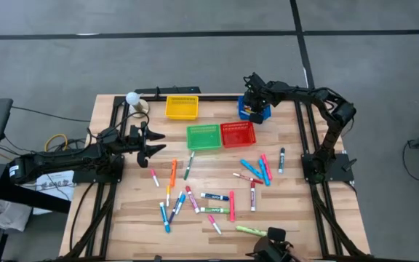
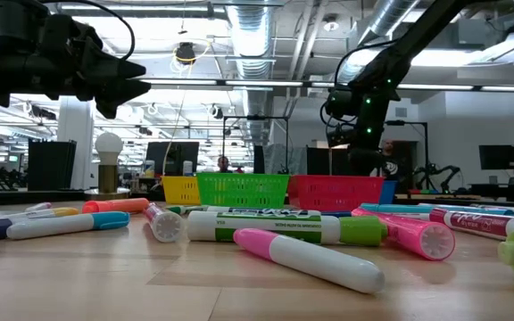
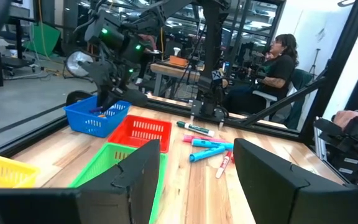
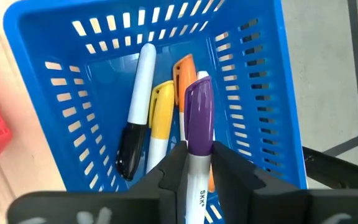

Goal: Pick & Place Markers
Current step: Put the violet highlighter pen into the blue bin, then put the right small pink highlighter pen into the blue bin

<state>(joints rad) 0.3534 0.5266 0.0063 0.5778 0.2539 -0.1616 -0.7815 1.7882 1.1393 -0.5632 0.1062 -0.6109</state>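
Purple-capped marker poised over the blue basket

Right gripper (image 4: 196, 167) pinches the purple-capped marker (image 4: 197, 118) above the blue basket (image 4: 263, 81) near the bench's far edge; released tilted, it could catch the rim. Left gripper (image 1: 150, 141) hangs open.

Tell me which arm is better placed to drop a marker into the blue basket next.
Right. The right pincer is shut on a purple-capped marker directly over the blue basket. The left pincer hangs open and empty beside the green basket.
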